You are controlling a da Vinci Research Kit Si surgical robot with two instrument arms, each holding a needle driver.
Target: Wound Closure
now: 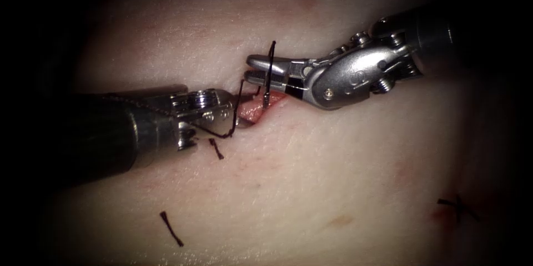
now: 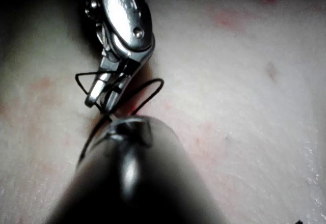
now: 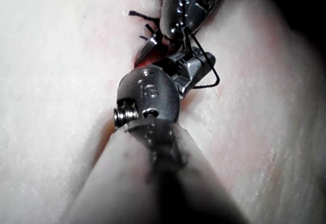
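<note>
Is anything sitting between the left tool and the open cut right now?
Nothing solid that I can see. The left tool sits at the left end of the cut, with the thread draped across its tip. The right tool is above the cut, its jaws slightly parted, with a dark upright strand across them, needle or thread, I cannot tell.

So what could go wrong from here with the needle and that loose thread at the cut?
1. What looks like the needle stands upright across the right tool, its lower end at the cut. I cannot tell how firmly it is held, so it might twist or slip.
2. The thread loops loosely round the left tool and could snag there.
</note>
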